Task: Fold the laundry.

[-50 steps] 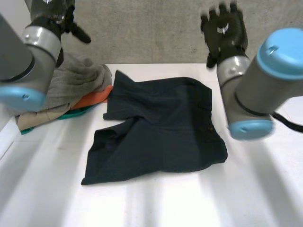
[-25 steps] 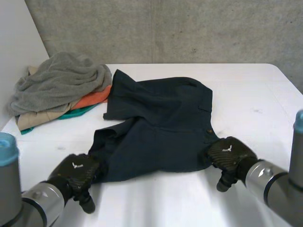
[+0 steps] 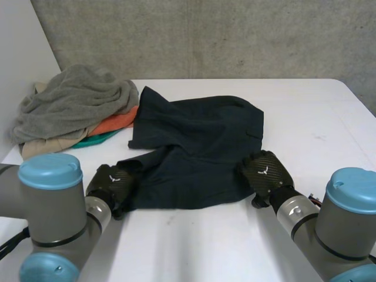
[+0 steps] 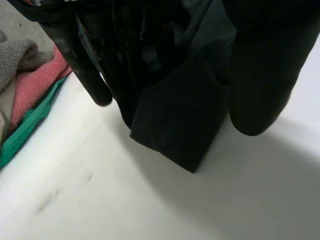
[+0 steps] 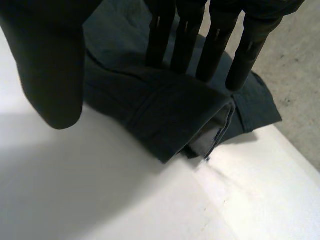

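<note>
Dark navy shorts (image 3: 200,147) lie spread and rumpled in the middle of the white table (image 3: 311,117). My left hand (image 3: 111,185) rests on their near left corner. In the left wrist view its straight fingers (image 4: 87,65) lie over the shorts (image 4: 175,110), with the thumb (image 4: 260,75) on the corner's other side. My right hand (image 3: 264,173) is on the near right corner. In the right wrist view its straight fingers (image 5: 160,30) press on the shorts' folded hem (image 5: 165,115), and the thumb (image 5: 50,65) hangs over bare table beside it.
A pile of laundry (image 3: 76,106) sits at the table's far left: a grey towel on top, orange, teal and beige cloth under it. Its orange (image 4: 30,90) and teal (image 4: 25,130) edges lie beside my left hand. A concrete wall stands behind the table.
Both arms came down from high at the back to the table's near side. The hands then slid inward onto the shorts' near corners, and the near edge has bunched slightly.
</note>
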